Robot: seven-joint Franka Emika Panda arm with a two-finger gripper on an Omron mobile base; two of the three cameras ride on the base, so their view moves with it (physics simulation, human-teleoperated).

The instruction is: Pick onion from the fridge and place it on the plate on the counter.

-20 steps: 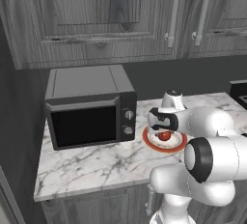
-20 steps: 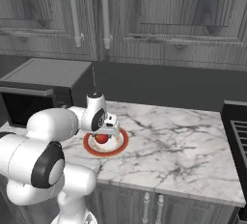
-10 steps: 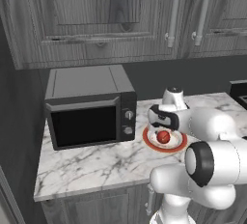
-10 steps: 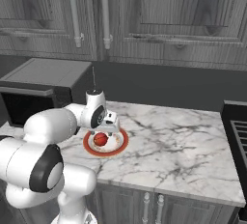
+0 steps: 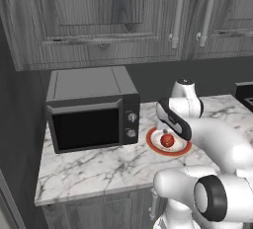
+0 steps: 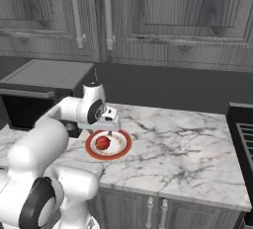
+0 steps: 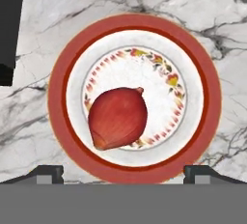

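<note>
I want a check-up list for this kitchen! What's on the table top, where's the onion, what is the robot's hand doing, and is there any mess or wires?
Surface: white marble counter with grey veins, over dark cabinets.
Job's things: onion lies on the plate, inside its white centre; the plate sits on the counter beside the microwave.
Clutter: nothing seen.
Grippers: gripper is above the plate, open, fingers apart and not touching the onion.
Cables: nothing seen.
Surroundings: black microwave on the counter, dark wall cupboards above, edge of a stove at the far side.
</note>
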